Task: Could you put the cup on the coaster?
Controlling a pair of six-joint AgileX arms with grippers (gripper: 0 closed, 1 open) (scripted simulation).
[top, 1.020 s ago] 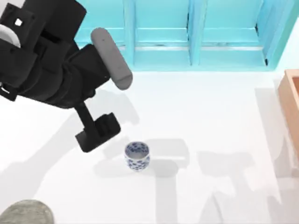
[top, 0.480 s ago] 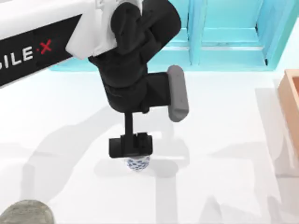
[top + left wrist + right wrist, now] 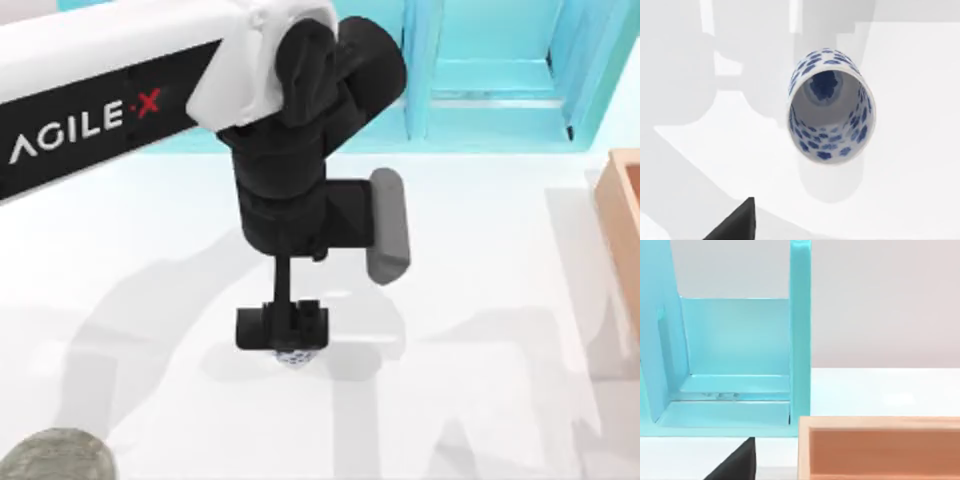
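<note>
The cup, white with blue flowers, stands upright on the white table. In the top view just a sliver of the cup shows under my left gripper. That gripper hangs right above the cup, open and holding nothing; one dark fingertip sits apart from the cup. The coaster, a mottled grey-green disc, lies at the table's front left corner, well away from the cup. My right arm is parked off to the right, its dark fingertip near the box, gripper open.
A blue cabinet runs along the back of the table and also appears in the right wrist view. A light wooden box stands at the right edge. White tabletop lies between cup and coaster.
My left arm swung from the back left to directly over the cup and came down a little. The cup, fully visible before, is now mostly covered; it has not moved.
</note>
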